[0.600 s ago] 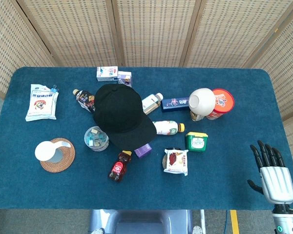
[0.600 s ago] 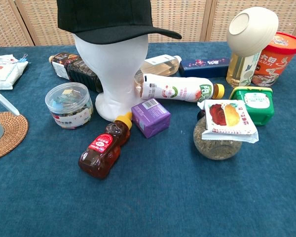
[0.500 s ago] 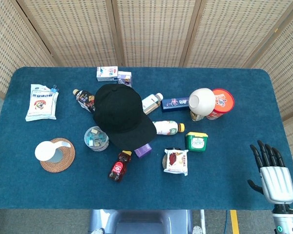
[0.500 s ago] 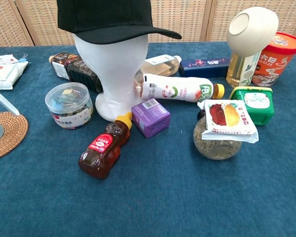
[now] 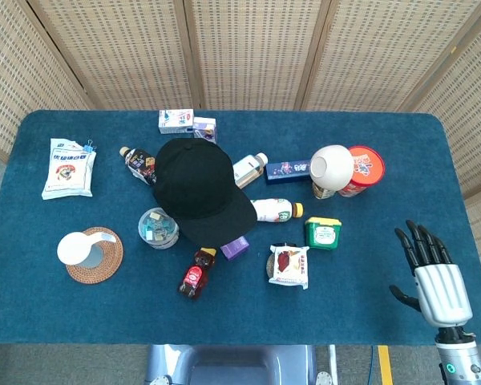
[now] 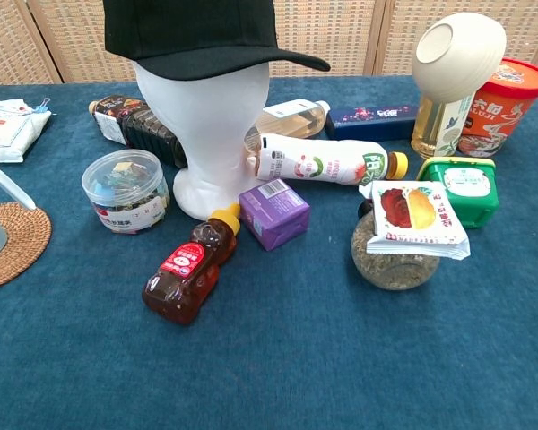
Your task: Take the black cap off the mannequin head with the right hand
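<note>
Counter: dark blue cloth, rounded corners.
Backdrop: woven cane screens in wooden frames.
Black cap: sits on the white mannequin head, brim toward the right in the chest view.
Writing: orange cup reads "LUJI"; other labels too small to read.
Right hand: empty, fingers spread, over the counter's right edge, well apart from the cap.
Left hand: only a dark fingertip in sight, at the head view's left edge.

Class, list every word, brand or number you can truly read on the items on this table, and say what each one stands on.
"LUJI", partly cut off: on the orange noodle cup.
White drink bottle: green logo and print, too blurred to read.
Honey bear bottle: red label, text too small.
Purple box: barcode only, print unreadable.
Snack packet, green tub, dark blue box and white bag: print too small or blurred.
</note>
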Available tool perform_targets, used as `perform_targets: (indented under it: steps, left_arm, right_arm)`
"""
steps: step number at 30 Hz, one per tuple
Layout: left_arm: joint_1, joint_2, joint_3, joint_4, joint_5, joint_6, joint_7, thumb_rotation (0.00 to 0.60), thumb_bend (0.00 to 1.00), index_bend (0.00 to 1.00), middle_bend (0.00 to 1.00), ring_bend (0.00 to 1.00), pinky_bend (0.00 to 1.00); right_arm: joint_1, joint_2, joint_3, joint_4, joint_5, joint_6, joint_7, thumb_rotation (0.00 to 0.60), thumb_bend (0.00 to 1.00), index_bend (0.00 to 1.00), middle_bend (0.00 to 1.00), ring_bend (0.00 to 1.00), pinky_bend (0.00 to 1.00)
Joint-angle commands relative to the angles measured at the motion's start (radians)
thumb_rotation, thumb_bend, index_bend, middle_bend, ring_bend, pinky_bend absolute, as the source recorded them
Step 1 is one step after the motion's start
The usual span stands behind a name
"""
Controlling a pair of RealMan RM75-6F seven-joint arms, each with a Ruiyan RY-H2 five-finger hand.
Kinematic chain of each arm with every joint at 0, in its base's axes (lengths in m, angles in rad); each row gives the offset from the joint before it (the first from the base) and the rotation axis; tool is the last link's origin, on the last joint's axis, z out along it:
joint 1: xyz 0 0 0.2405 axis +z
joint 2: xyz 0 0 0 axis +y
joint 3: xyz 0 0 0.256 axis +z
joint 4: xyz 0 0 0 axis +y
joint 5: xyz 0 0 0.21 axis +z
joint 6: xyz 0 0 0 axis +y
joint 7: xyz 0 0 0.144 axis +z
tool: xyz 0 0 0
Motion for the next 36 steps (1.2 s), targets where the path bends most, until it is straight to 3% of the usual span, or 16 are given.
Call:
perform_targets:
  steps: [1, 11, 16, 36]
  left_arm:
    - [-0.007, 0.007, 0.001, -0.015, -0.009, -0.020, 0.009, 0.600, 0.08, 0.00, 0.00, 0.00, 0.06]
    - [-0.031, 0.018, -0.002, -0.030, -0.023, -0.067, -0.010, 0.600, 0.08, 0.00, 0.00, 0.00, 0.06]
    - [-0.030, 0.058, -0.009, -0.058, -0.028, -0.058, -0.021, 0.600, 0.08, 0.00, 0.00, 0.00, 0.06]
    - [-0.049, 0.091, -0.016, -0.112, -0.056, -0.108, 0.008, 0.600, 0.08, 0.00, 0.00, 0.00, 0.06]
  right_arm:
    - [0.042, -0.028, 0.023, 0.017, -0.055, 0.002, 0.020, 0.600, 0.00, 0.00, 0.00, 0.01, 0.19]
    - [0.216, -0.118, 0.092, 0.014, -0.153, -0.096, 0.080, 0.600, 0.00, 0.00, 0.03, 0.04, 0.23]
    - [0.289, -0.181, 0.107, 0.029, -0.203, -0.146, 0.039, 0.600, 0.00, 0.00, 0.05, 0.06, 0.25]
    - [0.505, -0.397, 0.166, 0.139, -0.179, -0.316, -0.096, 0.600, 0.00, 0.02, 0.09, 0.08, 0.28]
